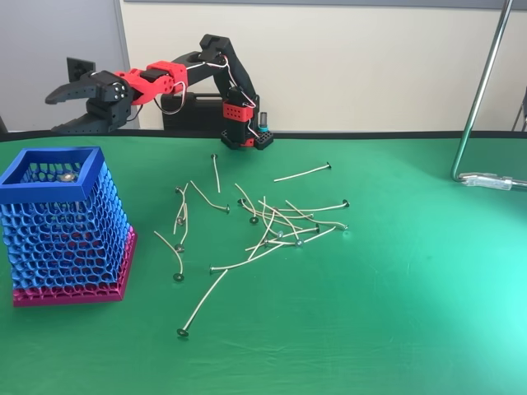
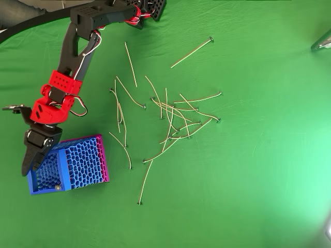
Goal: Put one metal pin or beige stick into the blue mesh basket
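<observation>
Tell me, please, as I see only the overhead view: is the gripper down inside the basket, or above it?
Observer: Above it. In the fixed view the gripper hangs well clear of the rim of the basket, with an open gap between them.
Operator: Does it hold a stick?
Observer: From the side its jaws look apart, and I see no stick between them.
Operator: Is the metal thing at the right edge tall?
Observer: Yes. It is a post that rises from the table and runs out of the top of the picture.
</observation>
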Robot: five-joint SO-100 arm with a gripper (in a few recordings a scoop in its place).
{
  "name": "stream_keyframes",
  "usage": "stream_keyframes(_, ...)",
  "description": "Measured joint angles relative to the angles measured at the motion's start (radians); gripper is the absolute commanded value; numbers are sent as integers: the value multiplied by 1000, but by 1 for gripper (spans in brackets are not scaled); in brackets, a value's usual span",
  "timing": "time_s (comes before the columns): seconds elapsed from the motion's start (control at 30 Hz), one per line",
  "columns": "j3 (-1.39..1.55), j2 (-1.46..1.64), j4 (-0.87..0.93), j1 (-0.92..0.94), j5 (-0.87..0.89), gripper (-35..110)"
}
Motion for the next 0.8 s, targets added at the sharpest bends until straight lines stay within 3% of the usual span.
stream_keyframes(0.1,0,0,0,0,2,25)
stream_keyframes(0.17,0,0,0,0,2,8)
stream_keyframes(0.23,0,3,0,0,-6,1)
stream_keyframes(0.57,9,152,133,-21,31,0)
stream_keyframes(0.8,175,408,272,-81,67,0)
